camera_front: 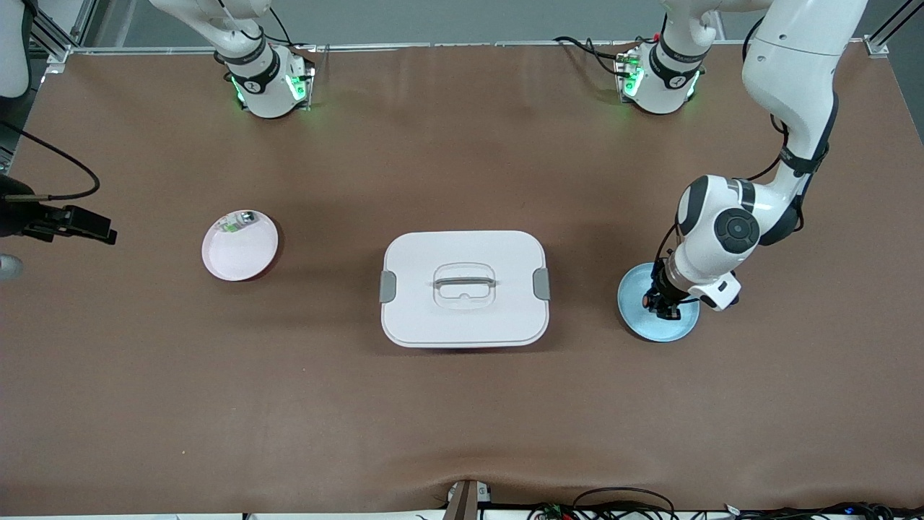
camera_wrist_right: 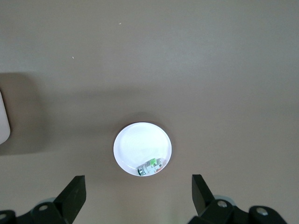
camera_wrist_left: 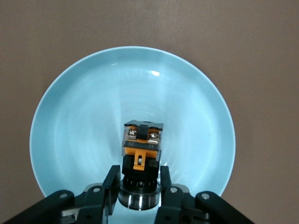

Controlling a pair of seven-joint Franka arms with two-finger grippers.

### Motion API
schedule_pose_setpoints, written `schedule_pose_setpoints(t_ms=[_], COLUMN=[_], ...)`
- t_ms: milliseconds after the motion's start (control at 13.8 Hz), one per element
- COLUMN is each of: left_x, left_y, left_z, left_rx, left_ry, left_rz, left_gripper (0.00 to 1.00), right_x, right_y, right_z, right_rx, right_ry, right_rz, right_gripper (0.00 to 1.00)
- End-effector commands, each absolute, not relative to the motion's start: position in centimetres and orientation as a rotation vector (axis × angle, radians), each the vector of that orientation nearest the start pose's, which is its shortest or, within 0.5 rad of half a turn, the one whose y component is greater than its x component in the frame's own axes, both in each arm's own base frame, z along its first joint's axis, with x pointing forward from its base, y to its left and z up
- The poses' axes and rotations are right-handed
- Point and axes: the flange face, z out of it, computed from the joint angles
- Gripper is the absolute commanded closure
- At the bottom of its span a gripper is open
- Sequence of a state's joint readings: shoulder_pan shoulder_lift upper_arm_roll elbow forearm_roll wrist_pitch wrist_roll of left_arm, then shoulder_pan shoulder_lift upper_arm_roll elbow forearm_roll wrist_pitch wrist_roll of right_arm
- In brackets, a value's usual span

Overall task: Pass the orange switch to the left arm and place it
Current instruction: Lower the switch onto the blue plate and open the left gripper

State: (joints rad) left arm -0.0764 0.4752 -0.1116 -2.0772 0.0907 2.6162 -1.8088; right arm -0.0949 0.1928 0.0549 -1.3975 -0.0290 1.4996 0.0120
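The orange switch [camera_wrist_left: 141, 154] is clamped on its side in the left gripper [camera_wrist_left: 138, 186] jaws over the blue plate [camera_wrist_left: 70, 140]; the right gripper [camera_wrist_right: 138, 193], jaws apart, waits high over the pink plate [camera_wrist_right: 135, 144], with the box [camera_front: 464, 287] lying between.

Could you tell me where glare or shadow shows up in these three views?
Left wrist view: a small bright glint on the blue plate, orange switch sharp. Right wrist view: the pink plate is washed out to white. Front view: a soft shadow lies around the box.
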Motion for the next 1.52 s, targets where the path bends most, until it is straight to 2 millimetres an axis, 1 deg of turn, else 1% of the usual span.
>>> schedule_pose_setpoints(t_ms=[0, 145, 289, 362, 434, 506, 579, 651, 723, 868, 1013, 1085, 1157, 1230, 1302, 1374, 1447], left_x=[57.9, 58.0, 58.0, 58.0, 58.1, 58.3, 58.4, 58.5, 59.0, 59.9, 61.0, 61.5, 62.1, 62.6, 62.9, 63.3, 63.4], left_y=[-11.4, -11.4, -11.4, -11.3, -11.4, -11.4, -11.5, -11.8, -11.8, -11.3, -11.0, -10.9, -10.5, -9.9, -9.7, -9.3, -8.4], left_z=[19.6, 19.7, 19.6, 19.6, 19.8, 20.0, 20.2, 20.7, 21.3, 22.4, 24.0, 25.1, 26.4, 27.9, 29.0, 29.7, 30.4], left_rx=[-2.288, -2.291, -2.29, -2.292, -2.331, -2.38, -2.409, -2.419, -2.423, -2.413, -2.418, -2.443, -2.483, -2.531, -2.594, -2.661, -2.715], left_ry=[-2.234, -2.234, -2.234, -2.232, -2.186, -2.116, -2.078, -2.069, -2.075, -2.092, -2.099, -2.061, -2.005, -1.916, -1.794, -1.675, -1.564], left_rz=[-0.064, -0.068, -0.066, -0.066, -0.087, -0.12, -0.136, -0.142, -0.156, -0.171, -0.198, -0.207, -0.224, -0.228, -0.221, -0.225, -0.226], left_gripper=[1.0, 1.0, 1.0, 0.9, 0.59, 0.34, 0.01, 0.0, 0.0, 0.0, 0.0, 0.0, 0.0, 0.0, 0.0, 0.0, 0.0], right_x=[59.8, 60.0, 59.8, 59.7, 59.7, 59.7, 59.6, 59.7, 59.7, 59.3, 59.0, 59.0, 59.0, 59.0, 58.9, 59.1, 59.1], right_y=[-2.6, -2.7, -2.2, -1.9, -1.9, -2.0, -2.0, -2.0, -2.0, -1.9, -2.0, -2.0, -1.9, -1.9, -1.9, -2.2, -2.4], right_z=[58.6, 58.5, 58.6, 58.8, 58.7, 58.8, 58.8, 59.2, 59.6, 61.0, 61.6, 61.8, 61.7, 61.7, 61.8, 61.5, 61.2], right_rx=[-3.146, -3.125, -3.076, -3.075, -3.071, -3.071, -3.072, -3.072, -3.072, -3.07, -3.072, -3.072, -3.07, -3.072, -3.072, -3.08, -3.084], right_ry=[0.124, 0.224, 0.307, 0.322, 0.324, 0.326, 0.324, 0.324, 0.324, 0.323, 0.323, 0.325, 0.323, 0.323, 0.321, 0.322, 0.311], right_rz=[0.135, 0.13, 0.139, 0.133, 0.138, 0.136, 0.135, 0.114, 0.093, 0.043, 0.029, 0.022, 0.024, 0.024, 0.024, 0.028, 0.037], right_gripper=[0.0, 0.0, 0.0, 0.0, 0.0, 0.0, 0.0, 0.0, 0.0, 0.0, 0.0, 0.0, 0.0, 0.0, 0.0, 0.0, 0.0])
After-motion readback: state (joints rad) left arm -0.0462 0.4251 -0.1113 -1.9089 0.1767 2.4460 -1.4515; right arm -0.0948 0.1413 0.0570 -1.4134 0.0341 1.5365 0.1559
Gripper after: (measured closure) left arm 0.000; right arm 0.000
